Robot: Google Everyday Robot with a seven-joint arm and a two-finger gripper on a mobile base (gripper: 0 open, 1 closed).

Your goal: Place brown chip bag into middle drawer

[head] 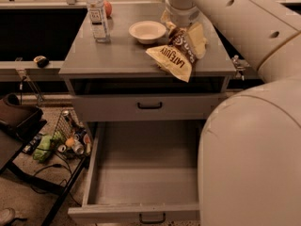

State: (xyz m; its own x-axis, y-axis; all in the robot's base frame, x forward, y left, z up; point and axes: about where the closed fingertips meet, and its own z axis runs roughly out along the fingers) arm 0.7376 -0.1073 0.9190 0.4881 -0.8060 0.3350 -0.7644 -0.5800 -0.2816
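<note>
The brown chip bag (175,56), printed "LATE JULY", lies tilted on the grey cabinet top (113,51) near its front right edge, with its lower corner over the edge. My gripper (181,29) comes down from the top of the view right onto the bag's upper end, next to the white bowl; my wrist hides it. The middle drawer (146,173) is pulled out wide below, its plain grey inside bare. The shut drawer front (149,106) above it has a black handle.
A white bowl (147,31), a water bottle (97,15) and a small red thing (108,7) stand on the cabinet top. My large white arm (249,149) fills the right side, over the drawer's right edge. A wire basket with cans (70,138) sits on the floor at left.
</note>
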